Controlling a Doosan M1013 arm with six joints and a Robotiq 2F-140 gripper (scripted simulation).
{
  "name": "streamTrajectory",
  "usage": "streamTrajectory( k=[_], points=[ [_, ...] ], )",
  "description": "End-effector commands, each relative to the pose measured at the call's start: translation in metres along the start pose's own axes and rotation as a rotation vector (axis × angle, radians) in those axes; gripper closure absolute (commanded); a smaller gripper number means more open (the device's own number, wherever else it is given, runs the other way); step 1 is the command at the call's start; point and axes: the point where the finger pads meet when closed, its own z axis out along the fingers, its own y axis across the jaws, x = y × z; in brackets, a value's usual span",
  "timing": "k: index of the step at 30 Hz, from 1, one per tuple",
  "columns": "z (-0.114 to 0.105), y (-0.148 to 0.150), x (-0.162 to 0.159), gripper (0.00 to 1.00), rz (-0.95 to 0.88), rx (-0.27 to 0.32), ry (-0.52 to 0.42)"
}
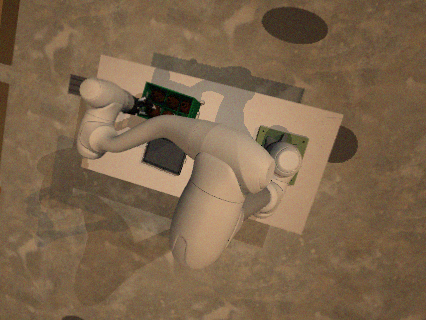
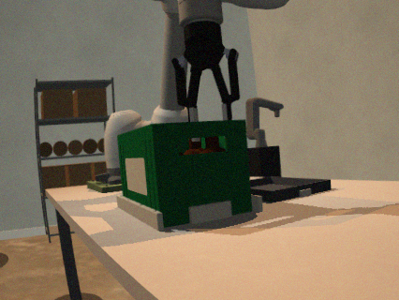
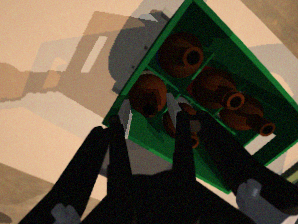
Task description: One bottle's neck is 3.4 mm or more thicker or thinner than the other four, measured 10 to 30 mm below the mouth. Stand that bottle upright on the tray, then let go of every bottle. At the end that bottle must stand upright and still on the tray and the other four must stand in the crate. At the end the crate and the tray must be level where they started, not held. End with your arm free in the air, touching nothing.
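The green crate (image 1: 165, 105) (image 2: 184, 171) (image 3: 210, 85) stands on the table with several brown bottles upright in its cells. In the wrist view I see bottle mouths (image 3: 180, 55) (image 3: 215, 90) (image 3: 245, 117) and one bottle (image 3: 147, 94) in the near corner cell. My gripper (image 2: 208, 112) (image 3: 148, 104) hangs straight above that corner. Its fingers stand apart on either side of that bottle's neck, tips at the crate's rim, and grip nothing. Bottle shoulders (image 2: 206, 146) show through the crate's handle slot. The dark tray (image 1: 164, 156) (image 2: 290, 187) lies beside the crate, partly under my arm.
The crate sits on a grey base slab (image 2: 140, 211). My arm's base stands on a green plate (image 1: 281, 150) at the table's other end. A shelf rack (image 2: 72, 136) with boxes stands behind the table. A second grey robot arm (image 2: 262, 117) rises behind the crate.
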Motion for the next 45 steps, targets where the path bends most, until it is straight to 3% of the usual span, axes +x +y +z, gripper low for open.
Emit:
streamTrajectory(
  k=[1,23,45],
  points=[
    [0.0,0.0,0.0,0.62,0.0,0.0,0.0],
    [-0.009,0.0,0.0,0.62,0.0,0.0,0.0],
    [-0.07,0.0,0.0,0.62,0.0,0.0,0.0]
  ],
)
